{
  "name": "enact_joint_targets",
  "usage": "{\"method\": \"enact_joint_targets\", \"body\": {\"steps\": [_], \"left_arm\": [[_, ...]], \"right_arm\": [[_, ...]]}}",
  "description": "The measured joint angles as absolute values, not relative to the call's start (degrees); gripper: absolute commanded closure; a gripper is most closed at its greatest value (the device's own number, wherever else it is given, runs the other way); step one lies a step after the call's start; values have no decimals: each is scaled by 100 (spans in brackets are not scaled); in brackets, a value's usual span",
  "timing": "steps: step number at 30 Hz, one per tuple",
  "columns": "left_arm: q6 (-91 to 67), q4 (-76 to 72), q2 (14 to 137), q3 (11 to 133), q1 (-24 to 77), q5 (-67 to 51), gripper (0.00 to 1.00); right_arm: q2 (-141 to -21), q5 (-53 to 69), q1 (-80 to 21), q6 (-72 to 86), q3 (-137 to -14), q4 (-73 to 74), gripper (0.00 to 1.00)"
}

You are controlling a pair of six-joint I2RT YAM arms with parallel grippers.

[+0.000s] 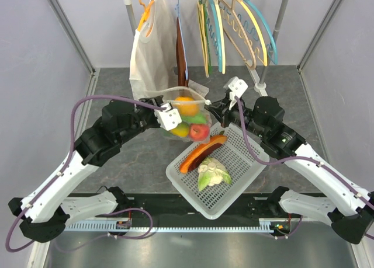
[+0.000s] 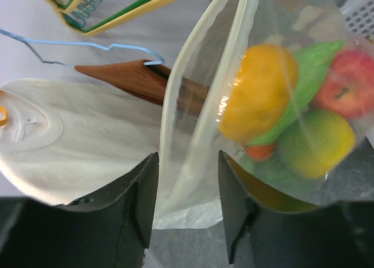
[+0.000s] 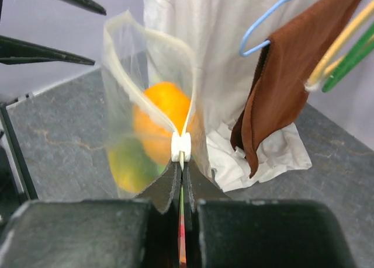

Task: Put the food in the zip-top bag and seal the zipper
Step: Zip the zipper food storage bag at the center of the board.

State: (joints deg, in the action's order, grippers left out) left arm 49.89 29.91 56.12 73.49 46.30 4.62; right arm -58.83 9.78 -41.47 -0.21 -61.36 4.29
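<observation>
zip-top bag (image 1: 188, 119): hanging up off the desk (image 1: 140, 163) between both end effectors, holding an orange pepper (image 1: 186, 106), a red apple (image 1: 199, 132) and some green and yellow pieces
basket (image 1: 239, 151): sitting on the desk right below the bag, carrying the cauliflower (image 1: 213, 173) and the long orange piece (image 1: 196, 158)
left end effector (image 2: 187, 163): fingers standing apart, with the bag's side edge running through the gap
right end effector (image 3: 182, 174): fingers pressing together, pinching the zipper (image 3: 143, 96) just under its white slider (image 3: 181, 146)

Between left gripper (image 1: 169, 114) and right gripper (image 1: 215, 110), zip-top bag (image 1: 200, 103) with food (image 1: 187, 106) inside, basket (image 1: 175, 177) just before and right of it, cauliflower (image 1: 213, 173) and long piece (image 1: 203, 153) in basket, garment (image 1: 152, 52) hanging behind bag, hangers (image 1: 234, 28) right of garment.
</observation>
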Motion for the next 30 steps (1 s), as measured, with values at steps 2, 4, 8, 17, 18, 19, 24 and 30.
{"method": "enact_joint_targets", "body": {"steps": [2, 4, 8, 17, 18, 19, 24, 30], "left_arm": [[4790, 3297, 5518, 7384, 4589, 235, 6], [4604, 3640, 5470, 7509, 4580, -58, 5], [4292, 4093, 5468, 7782, 4576, -613, 5], [3374, 4515, 5714, 8571, 4574, -1929, 19], [3269, 4512, 5749, 8593, 4574, -2018, 22], [3142, 4499, 5795, 8597, 4574, -2112, 30], [2689, 4289, 6007, 8597, 4571, -2145, 47], [2451, 3903, 6228, 8617, 4571, -2178, 48]], "right_arm": [[-5913, 1236, -4104, -307, -6213, 565, 100], [-5996, 1485, -4066, -541, -6368, 733, 100], [-6202, 2053, -4025, -915, -6740, 1063, 100], [-7199, 3081, -4001, -2025, -8436, 2753, 100], [-7293, 3122, -4001, -2145, -8589, 2939, 100], [-7354, 3157, -4001, -2248, -8694, 3085, 100], [-7435, 3339, -4001, -2604, -8888, 3632, 100], [-7496, 3448, -4001, -2858, -9056, 4032, 100]]}}
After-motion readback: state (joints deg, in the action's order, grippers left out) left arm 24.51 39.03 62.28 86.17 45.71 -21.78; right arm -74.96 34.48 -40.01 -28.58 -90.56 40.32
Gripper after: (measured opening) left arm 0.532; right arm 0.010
